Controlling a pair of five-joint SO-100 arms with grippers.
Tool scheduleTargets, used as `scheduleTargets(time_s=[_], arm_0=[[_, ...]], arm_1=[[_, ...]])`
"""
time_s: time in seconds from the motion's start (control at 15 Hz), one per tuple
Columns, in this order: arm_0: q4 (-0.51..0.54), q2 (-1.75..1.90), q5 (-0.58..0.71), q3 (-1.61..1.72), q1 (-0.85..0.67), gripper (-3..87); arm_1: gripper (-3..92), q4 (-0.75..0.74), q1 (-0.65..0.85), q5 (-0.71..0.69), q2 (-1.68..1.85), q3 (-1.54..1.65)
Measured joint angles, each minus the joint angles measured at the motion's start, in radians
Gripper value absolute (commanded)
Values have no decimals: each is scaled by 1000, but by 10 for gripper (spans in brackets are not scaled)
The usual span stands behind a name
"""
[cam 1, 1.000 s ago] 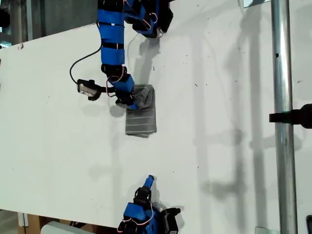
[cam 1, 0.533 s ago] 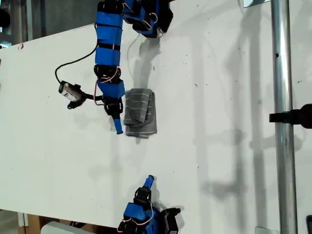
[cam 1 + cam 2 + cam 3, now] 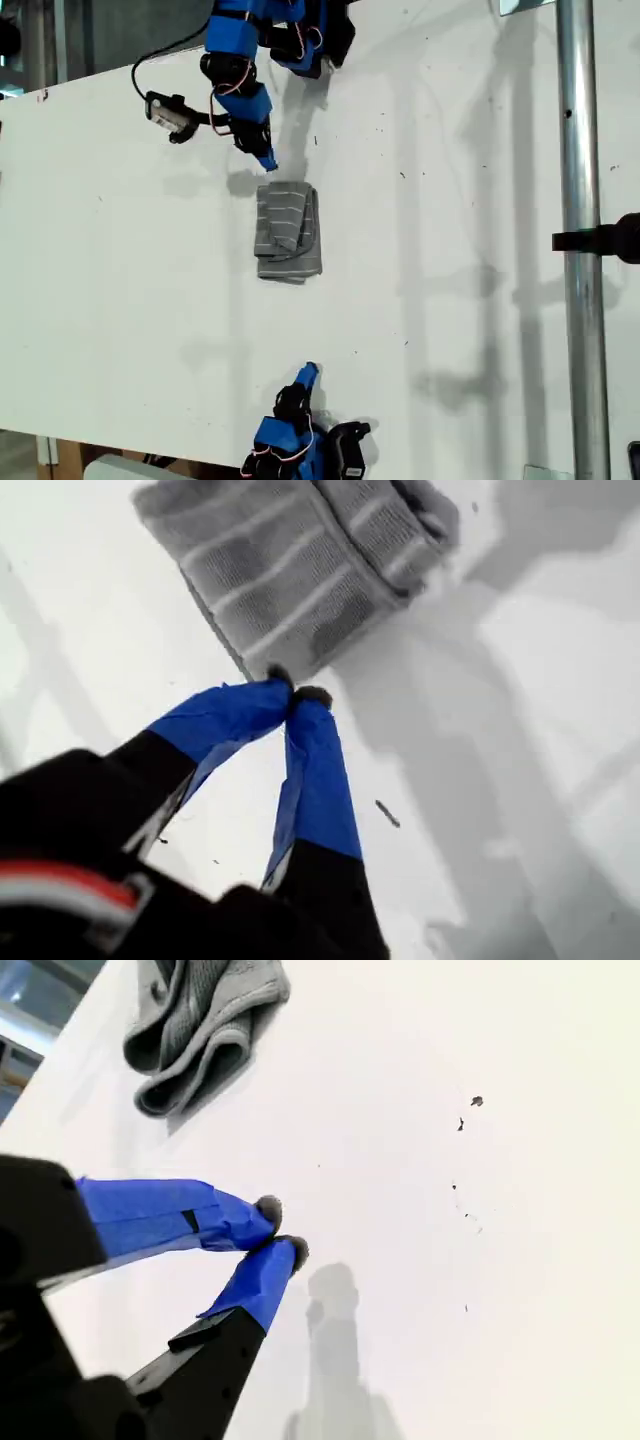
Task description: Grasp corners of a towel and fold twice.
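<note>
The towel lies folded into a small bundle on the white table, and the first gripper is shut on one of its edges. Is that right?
Not quite. The towel is folded into a small bundle on the white table, but my first gripper is shut on nothing: the first wrist view shows its tips closed just clear of the cloth, and the exterior view agrees.

No text, label, brand, number or sign can be read in any of the three views. The towel (image 3: 288, 231) carries only thin pale stripes, no lettering. The white table (image 3: 450, 300) bears nothing but small dark specks and scuffs. The blue tape on my first gripper (image 3: 293, 693) and on my second gripper (image 3: 280, 1228) is plain, with no print on it.
</note>
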Motion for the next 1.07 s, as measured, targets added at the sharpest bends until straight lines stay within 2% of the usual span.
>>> scheduleTargets(time_s=[0.2, 0.27, 0.33, 0.4, 0.53, 0.67, 1.07], arm_0=[[0, 0, 2, 0, 5, -7], [0, 0, 23, 0, 15, -5], [0, 0, 57, 0, 31, -5], [0, 0, 152, 0, 41, -4], [0, 0, 442, 0, 51, -5], [0, 0, 488, 0, 54, -5], [0, 0, 497, 0, 54, -5]], arm_1=[[-2, 202, 29, 121, 426, 247], [57, 252, 55, 178, 545, 318], [117, 356, 95, 296, 686, 368], [117, 416, 110, 356, 726, 376], [117, 442, 100, 374, 750, 379], [117, 446, 100, 376, 755, 379], [117, 448, 98, 376, 755, 379]])
